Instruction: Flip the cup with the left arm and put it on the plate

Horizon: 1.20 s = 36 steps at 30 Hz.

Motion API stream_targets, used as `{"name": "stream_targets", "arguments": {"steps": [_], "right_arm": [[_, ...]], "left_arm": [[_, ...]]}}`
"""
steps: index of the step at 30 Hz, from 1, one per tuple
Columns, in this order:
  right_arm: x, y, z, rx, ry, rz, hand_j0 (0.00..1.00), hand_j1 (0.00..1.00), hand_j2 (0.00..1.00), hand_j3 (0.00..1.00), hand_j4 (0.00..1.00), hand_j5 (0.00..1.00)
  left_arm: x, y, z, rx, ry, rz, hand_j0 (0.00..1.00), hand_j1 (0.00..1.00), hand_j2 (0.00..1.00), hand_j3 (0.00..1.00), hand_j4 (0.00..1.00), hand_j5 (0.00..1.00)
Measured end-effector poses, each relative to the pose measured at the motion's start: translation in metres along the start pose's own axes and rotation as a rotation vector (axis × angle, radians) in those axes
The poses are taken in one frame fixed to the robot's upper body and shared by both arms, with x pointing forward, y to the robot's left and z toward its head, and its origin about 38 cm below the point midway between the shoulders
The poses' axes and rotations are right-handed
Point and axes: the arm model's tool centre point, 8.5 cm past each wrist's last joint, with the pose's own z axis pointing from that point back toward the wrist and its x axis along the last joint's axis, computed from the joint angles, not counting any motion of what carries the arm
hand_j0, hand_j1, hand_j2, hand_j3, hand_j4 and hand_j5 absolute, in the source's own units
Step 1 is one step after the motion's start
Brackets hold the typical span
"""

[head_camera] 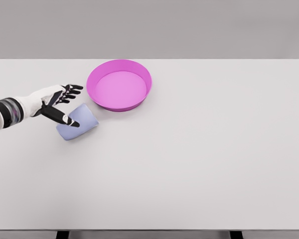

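A pale blue cup (78,122) lies on its side on the white table, left of centre. A pink plate (119,84) with a raised rim stands just beyond it to the upper right. My left hand (65,104) comes in from the left edge and hovers at the cup's upper left. Its fingers are spread, the thumb (65,118) reaching over the cup's near end and the other fingers pointing right above it. The hand holds nothing. The right arm is out of view.
The white table (199,149) fills most of the view, its front edge near the bottom. A plain grey wall stands behind it.
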Motion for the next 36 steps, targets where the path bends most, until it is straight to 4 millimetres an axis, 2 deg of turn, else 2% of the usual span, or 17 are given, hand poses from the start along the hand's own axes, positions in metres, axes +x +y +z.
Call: {"name": "stream_targets", "arguments": {"steps": [7,17,30,36], "right_arm": [[0.0,0.0,0.0,0.0,0.0,0.0,1.0,1.0,1.0,1.0,1.0,1.0],[0.0,0.0,0.0,0.0,0.0,0.001,1.0,1.0,1.0,1.0,1.0,1.0],[0.0,0.0,0.0,0.0,0.0,0.0,1.0,1.0,1.0,1.0,1.0,1.0],[0.0,0.0,0.0,0.0,0.0,0.0,1.0,1.0,1.0,1.0,1.0,1.0]], "left_arm": [[-0.001,-0.001,-0.001,0.024,-0.001,-0.026,1.0,1.0,1.0,1.0,1.0,1.0],[-0.008,-0.016,-0.009,-0.002,0.006,-0.015,1.0,1.0,1.0,1.0,1.0,1.0],[-0.014,-0.024,-0.012,-0.014,0.014,-0.006,1.0,1.0,1.0,1.0,1.0,1.0],[-0.014,-0.025,-0.012,-0.009,0.015,-0.007,0.9,0.9,0.9,0.9,0.9,0.9]]}}
